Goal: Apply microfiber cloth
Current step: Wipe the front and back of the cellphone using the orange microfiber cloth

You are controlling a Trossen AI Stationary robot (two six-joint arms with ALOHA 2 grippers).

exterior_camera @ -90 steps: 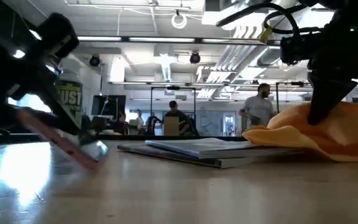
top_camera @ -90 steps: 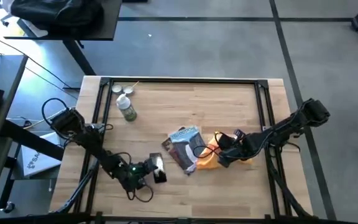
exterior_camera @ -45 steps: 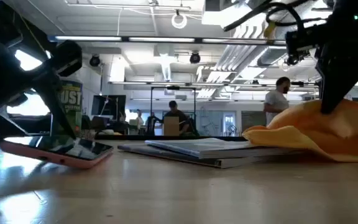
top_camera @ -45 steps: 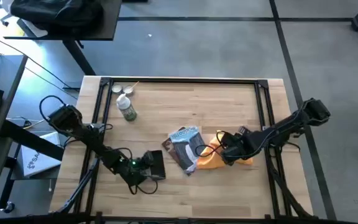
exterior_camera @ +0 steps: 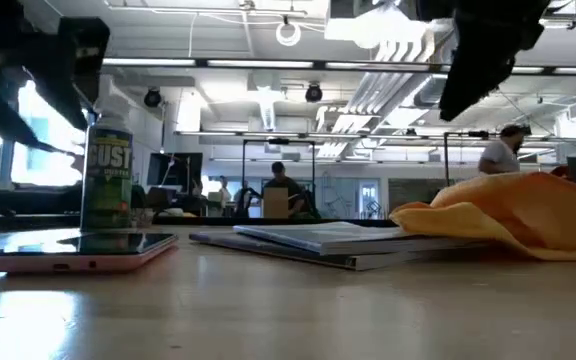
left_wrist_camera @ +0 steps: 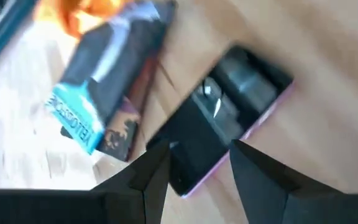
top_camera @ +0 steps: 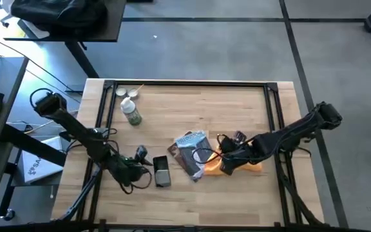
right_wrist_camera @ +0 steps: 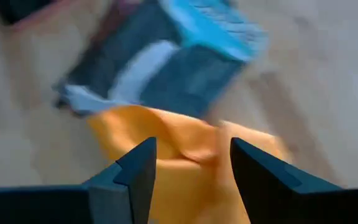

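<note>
The orange-yellow microfiber cloth (top_camera: pixel 216 167) lies bunched on the table, its left edge on the blue-grey packet (top_camera: pixel 190 152). In the right wrist view the cloth (right_wrist_camera: pixel 188 165) shows beyond my open right gripper (right_wrist_camera: pixel 191 146). That gripper (exterior_camera: pixel 483 55) hangs above the cloth (exterior_camera: pixel 513 215), clear of it. A dark phone in a pink case (top_camera: pixel 161 171) lies flat on the wood, screen up. My left gripper (top_camera: pixel 142 156) stands open just left of it; the phone (left_wrist_camera: pixel 225 121) shows beyond its fingertips.
A green spray can (top_camera: pixel 132 113) stands at the far left with small caps (top_camera: pixel 125 92) beside it; the low view shows the can (exterior_camera: pixel 108 170) behind the phone (exterior_camera: pixel 83 250). A black frame (top_camera: pixel 185 84) borders the tabletop. Bare wood lies across the far middle.
My left gripper has laid the tilted phone flat on the table, let go, and drawn back up and toward the table's left edge. My right gripper, which was down on the cloth, has risen clear of it. The cloth has stayed where it was.
</note>
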